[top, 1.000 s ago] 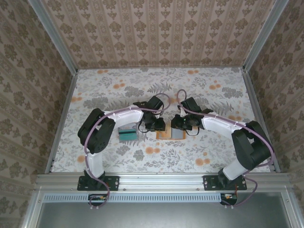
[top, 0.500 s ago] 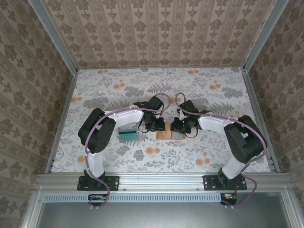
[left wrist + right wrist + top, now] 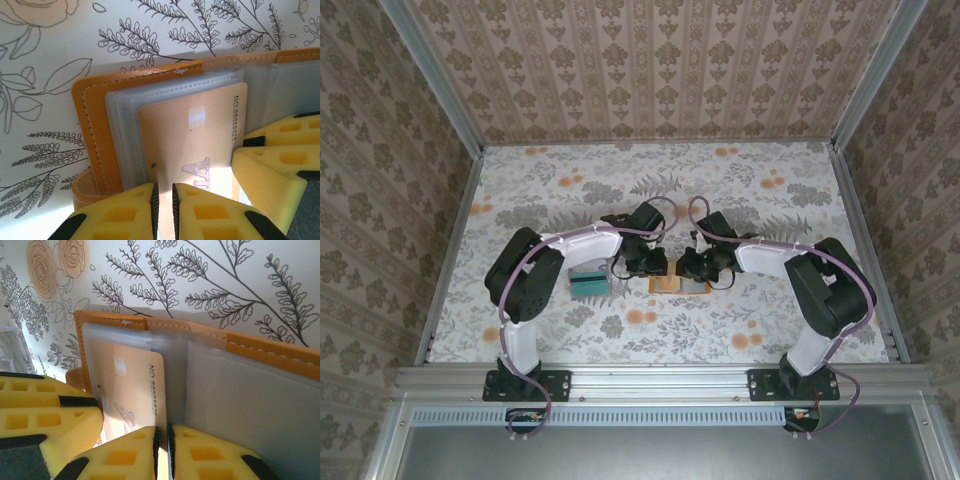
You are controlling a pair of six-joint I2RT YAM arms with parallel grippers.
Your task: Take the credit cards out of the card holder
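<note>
— Where did the card holder (image 3: 665,286) lie?
— Open flat, mid-worktop (image 3: 750,180), well apart from the walls (image 3: 640,70), with bare floral surface on all sides. The left claw (image 3: 653,266) and right claw (image 3: 694,268) crowded over it, side by side.
— Their jaws?
— Each was narrowed to a thin slit. The left's sat at the glossy beige card (image 3: 200,125) in clear ribbed sleeves (image 3: 120,100). Whether it pinched, I couldn't tell. The cover was stitched, orange-tan, round-cornered.

Orange-tan holder (image 3: 90,125) on a floral bench (image 3: 45,40)
Pale stitching and grey-clear sleeves on the holder; card (image 3: 190,130) beige with dark digits; bench white with grey leaves and orange blooms; gripper fingers (image 3: 115,220) yellow.
</note>
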